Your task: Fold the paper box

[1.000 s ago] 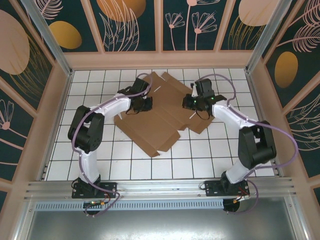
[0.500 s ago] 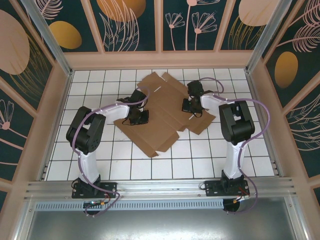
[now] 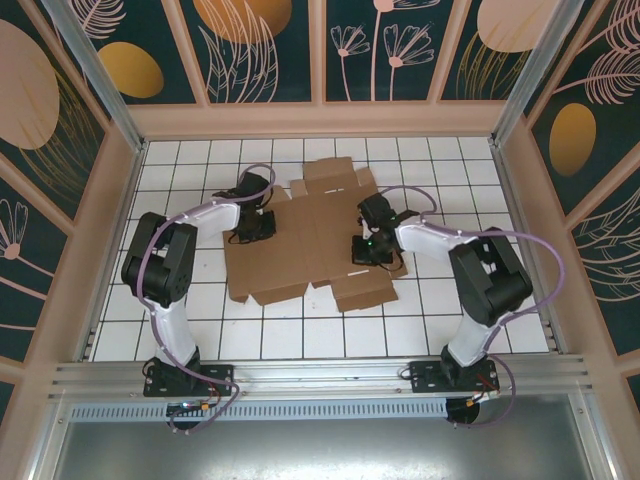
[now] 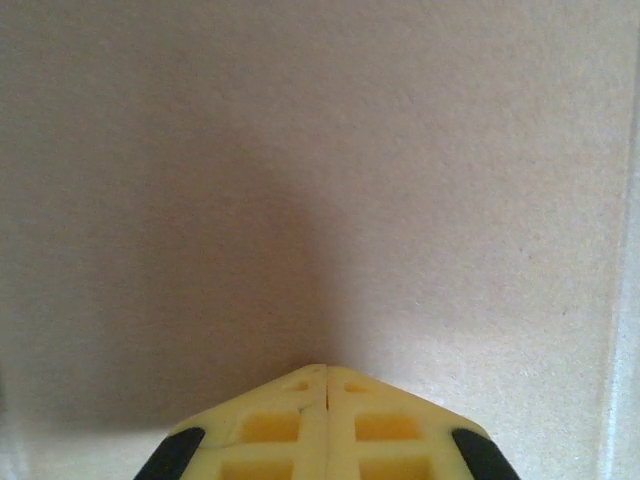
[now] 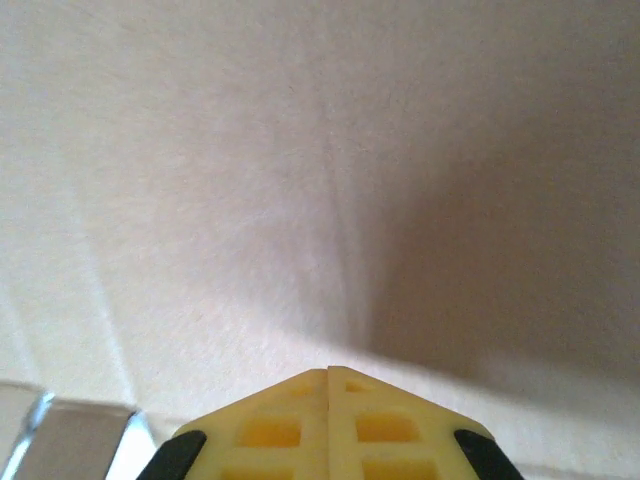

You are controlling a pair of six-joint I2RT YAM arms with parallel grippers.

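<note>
Lying flat, paper box (image 3: 300,250), closed left gripper (image 4: 327,370), closed right gripper (image 5: 328,372)

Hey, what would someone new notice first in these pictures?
The brown cardboard paper box, lying as a flat die-cut sheet in the middle of the white tiled table, draws the eye first. Next come the two arms bent over it, the left gripper at its left edge and the right gripper on its right part, each with yellow fingers shut tip to tip close to the cardboard.
</note>
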